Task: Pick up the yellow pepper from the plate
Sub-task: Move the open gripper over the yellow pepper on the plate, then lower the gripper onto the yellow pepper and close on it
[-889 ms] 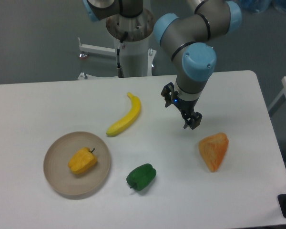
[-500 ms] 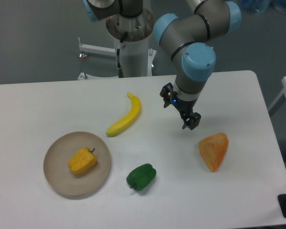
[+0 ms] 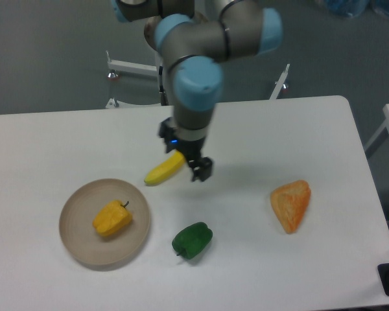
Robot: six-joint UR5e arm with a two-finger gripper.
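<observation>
Camera view, arm bent downward over banana point(image 3: 163, 170), claw point(image 3: 201, 169) state unclear, yellow pepper point(image 3: 112, 218) on plate point(image 3: 74, 241)

We see grey metal arm tubes joined by rounded joints with light-blue caps. Our black hand point(image 3: 201, 170) sits below a pale wrist ring, a small blue light glowing on the hand. A black cable runs down the white pedestal behind.
</observation>
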